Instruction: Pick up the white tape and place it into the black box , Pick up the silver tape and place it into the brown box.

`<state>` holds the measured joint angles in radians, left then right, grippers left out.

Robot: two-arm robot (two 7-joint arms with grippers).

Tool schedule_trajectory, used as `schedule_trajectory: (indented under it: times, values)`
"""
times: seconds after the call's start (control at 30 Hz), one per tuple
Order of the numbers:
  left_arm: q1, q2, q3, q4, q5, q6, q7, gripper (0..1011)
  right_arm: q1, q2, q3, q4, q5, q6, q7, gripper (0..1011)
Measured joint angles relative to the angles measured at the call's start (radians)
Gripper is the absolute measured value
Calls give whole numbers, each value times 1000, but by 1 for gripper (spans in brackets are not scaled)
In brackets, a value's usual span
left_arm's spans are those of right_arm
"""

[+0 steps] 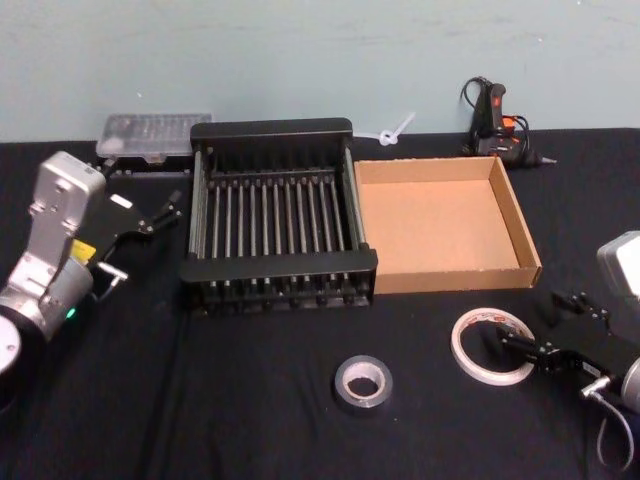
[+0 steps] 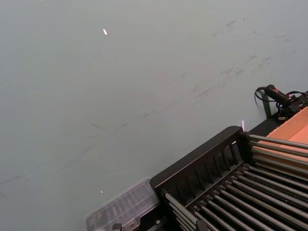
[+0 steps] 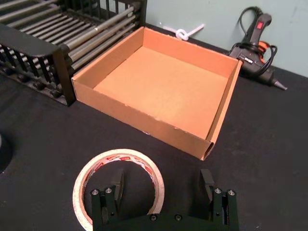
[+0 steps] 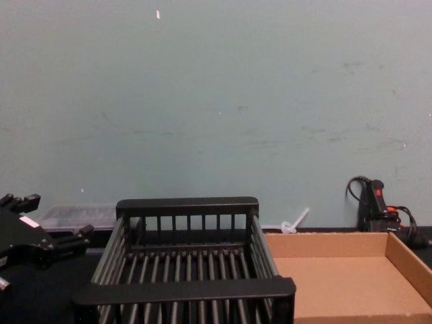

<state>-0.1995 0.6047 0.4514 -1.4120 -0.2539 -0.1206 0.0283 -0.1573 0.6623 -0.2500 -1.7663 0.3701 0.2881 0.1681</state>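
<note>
Right gripper (image 3: 161, 185) is low over the near right of the table, fingers spread. One finger sits inside the ring of the white tape (image 1: 491, 345), the other outside its right wall. This straddle looks set for pinching one side of the roll rather than spanning the whole width. Jaws not yet closed on it; the roll lies flat on the black cloth, just near of the brown box (image 1: 518, 220).

Silver tape (image 1: 362, 382) lies flat at near centre, untouched, well left of the white roll.

Black box (image 1: 270, 128) stands at centre, touching the brown box's left wall; both empty. Target for the white tape is thus up and to the left.

Left gripper (image 1: 160, 214) hangs left of the black box, fingers apart, holding nothing, apparently parked.
</note>
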Motion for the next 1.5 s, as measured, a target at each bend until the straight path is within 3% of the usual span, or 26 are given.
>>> schedule_trajectory:
  times: [0.7, 1.1, 1.5]
  values:
    - [0, 0, 0, 0, 0, 0, 0, 1001, 41, -76, -2, 89, -42, 26, 38, 1002]
    - [0, 0, 0, 0, 0, 0, 0, 1001, 41, -102, 15, 98, -61, 34, 52, 1002]
    - [0, 0, 0, 0, 0, 0, 0, 1001, 40, -100, 14, 98, -60, 33, 51, 1003]
